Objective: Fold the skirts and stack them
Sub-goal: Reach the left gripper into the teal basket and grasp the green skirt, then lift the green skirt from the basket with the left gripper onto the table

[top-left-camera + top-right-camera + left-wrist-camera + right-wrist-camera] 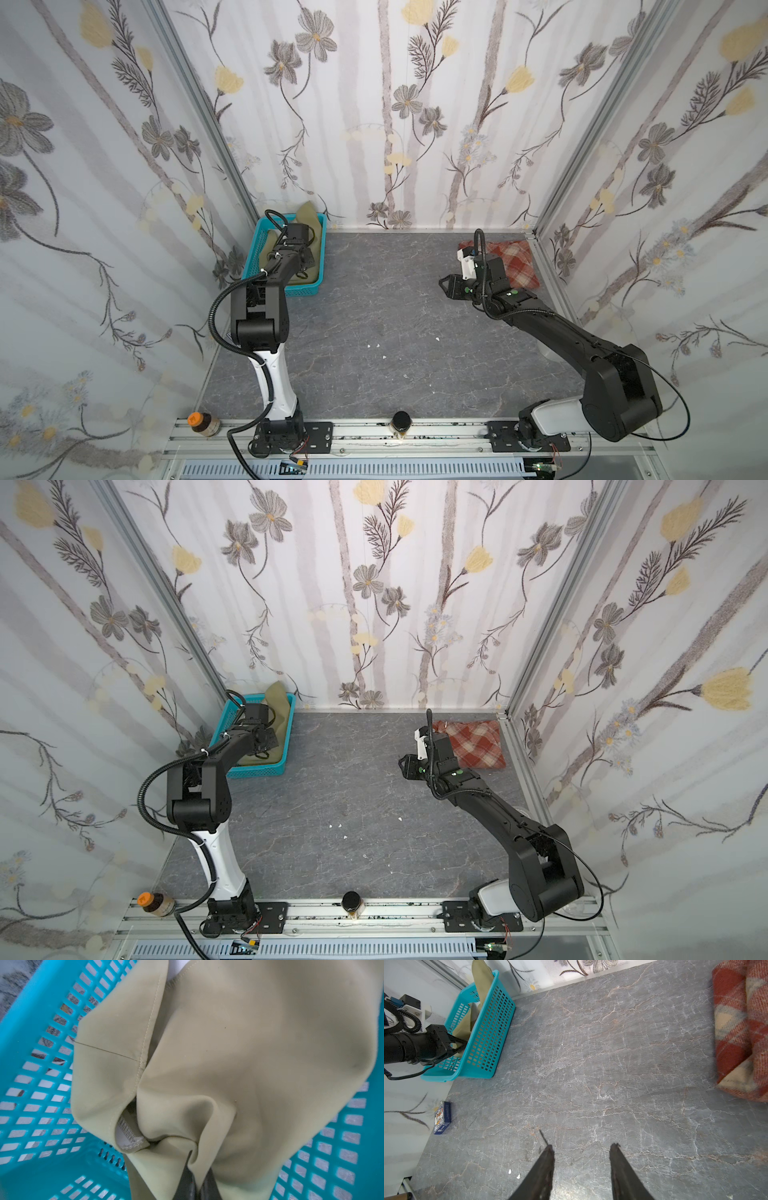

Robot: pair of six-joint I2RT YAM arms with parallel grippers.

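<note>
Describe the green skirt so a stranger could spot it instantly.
In the far left corner of the table stands a turquoise mesh basket. The olive-green skirt lies bunched inside it, one corner poking above the rim. Unlike the plaid skirt at far right, it is plain.

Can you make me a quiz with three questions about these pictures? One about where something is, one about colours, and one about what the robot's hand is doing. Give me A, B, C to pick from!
1. Where is the green skirt? A on a shelf; B in the turquoise basket; C on a chair.
2. What colours are on the plaid skirt? A blue and black; B red and cream; C pink and purple.
3. The left gripper is: A wide open; B holding a spoon; C shut on the green skirt.

Answers: 1 B, its cloth lies inside the basket in both top views. 2 B, those checks show in both top views. 3 C, in the left wrist view its jaws pinch a fold of the cloth.
</note>
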